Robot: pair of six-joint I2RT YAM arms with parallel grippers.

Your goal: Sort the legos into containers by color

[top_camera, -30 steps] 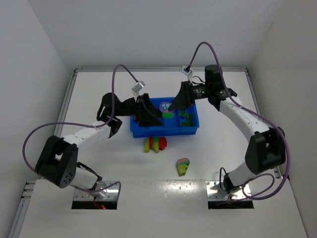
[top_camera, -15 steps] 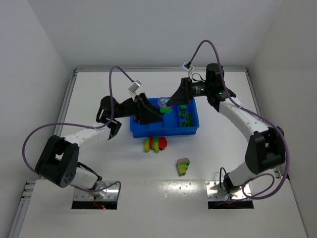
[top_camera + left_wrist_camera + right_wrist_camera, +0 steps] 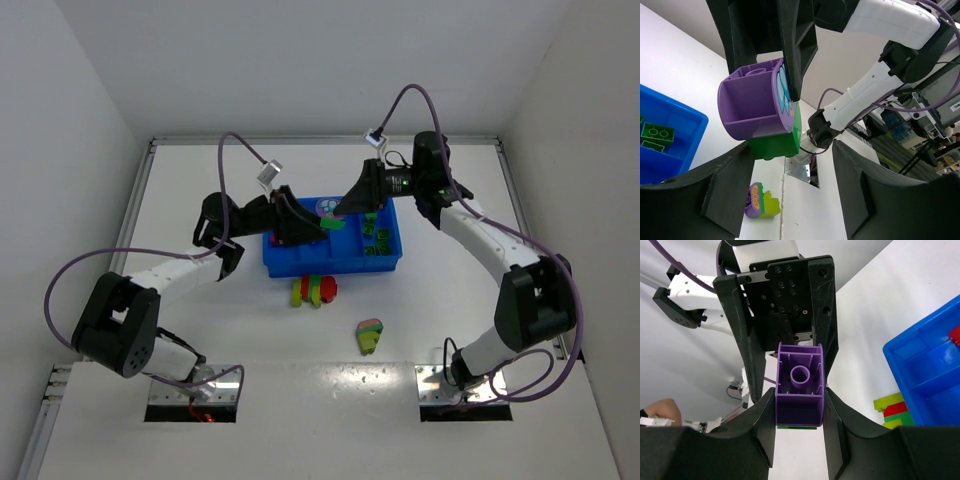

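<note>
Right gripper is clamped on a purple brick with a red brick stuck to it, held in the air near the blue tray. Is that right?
Not quite. The piece stuck to the purple brick is a green brick, not a red one; the left wrist view shows it. The rest holds: the right gripper is clamped on it, in the air near the blue tray.
</note>
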